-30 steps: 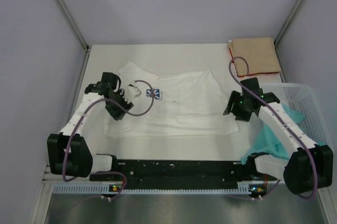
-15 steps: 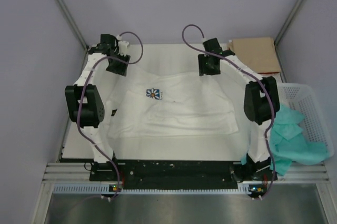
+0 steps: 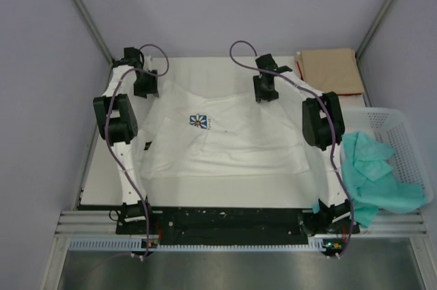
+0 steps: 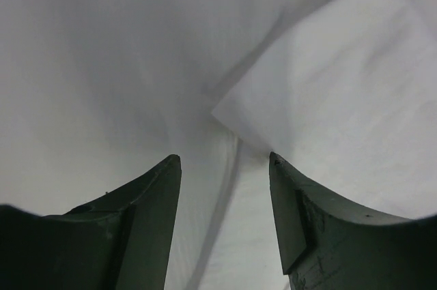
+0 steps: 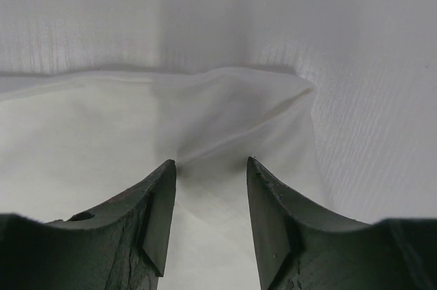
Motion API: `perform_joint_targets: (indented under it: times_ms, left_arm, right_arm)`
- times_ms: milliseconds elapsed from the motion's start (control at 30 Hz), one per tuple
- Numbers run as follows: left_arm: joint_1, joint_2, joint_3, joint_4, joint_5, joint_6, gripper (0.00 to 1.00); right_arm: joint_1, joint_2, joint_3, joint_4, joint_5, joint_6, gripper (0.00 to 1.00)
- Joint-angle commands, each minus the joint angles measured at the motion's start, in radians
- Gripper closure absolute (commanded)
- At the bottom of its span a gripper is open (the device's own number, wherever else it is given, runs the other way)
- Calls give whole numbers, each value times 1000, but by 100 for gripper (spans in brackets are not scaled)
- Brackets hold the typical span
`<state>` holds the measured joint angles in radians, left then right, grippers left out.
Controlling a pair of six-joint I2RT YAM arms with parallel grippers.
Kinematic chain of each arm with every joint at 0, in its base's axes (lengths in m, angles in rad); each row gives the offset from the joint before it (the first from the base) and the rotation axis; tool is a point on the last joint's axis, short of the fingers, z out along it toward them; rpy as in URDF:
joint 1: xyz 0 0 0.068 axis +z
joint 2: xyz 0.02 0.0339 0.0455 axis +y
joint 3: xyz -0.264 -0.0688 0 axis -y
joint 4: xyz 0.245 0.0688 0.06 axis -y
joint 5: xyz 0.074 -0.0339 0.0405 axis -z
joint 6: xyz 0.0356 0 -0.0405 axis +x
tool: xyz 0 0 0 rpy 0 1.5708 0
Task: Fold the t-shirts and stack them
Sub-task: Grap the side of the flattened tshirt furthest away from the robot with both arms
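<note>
At the near right edge of the white table (image 3: 205, 193), a white plastic mesh basket (image 3: 403, 126) holds a crumpled teal cloth (image 3: 372, 174) that spills over its near rim. The white cotton t-shirt (image 3: 232, 150) lies spread flat across the middle of the table, front side up, with a small blue daisy print (image 3: 198, 121) left of its centre. The lettering beside the flower is too small to read. The left gripper (image 3: 145, 87) hangs over the shirt's far left corner, its dark fingers (image 4: 147, 201) parted, and a pointed flap of white cloth lies just ahead of the gap. The right gripper (image 3: 265, 92) is over the shirt's far right corner, jaws also apart, with a puckered fold of hem rising between its fingertips (image 5: 160, 198). Neither pair has clamped the fabric; whether the tips touch it I cannot tell. The folded tan t-shirt with a red edge (image 3: 332, 71) sits at the far right corner of the table.
</note>
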<state>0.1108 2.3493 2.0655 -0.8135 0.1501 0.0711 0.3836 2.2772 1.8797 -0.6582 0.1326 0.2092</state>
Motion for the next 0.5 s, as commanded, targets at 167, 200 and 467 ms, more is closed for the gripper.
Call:
perform_joint_targets:
  times_ms: [167, 200, 467]
  left_arm:
    - [24, 45, 58, 19, 118, -62, 41]
    - [24, 48, 58, 23, 114, -66, 41]
    - [24, 77, 71, 76, 112, -106, 43]
  right_arm:
    - [20, -12, 76, 2, 16, 10, 51]
    - [23, -2, 76, 2, 16, 16, 51]
    - [24, 64, 65, 2, 25, 41, 53]
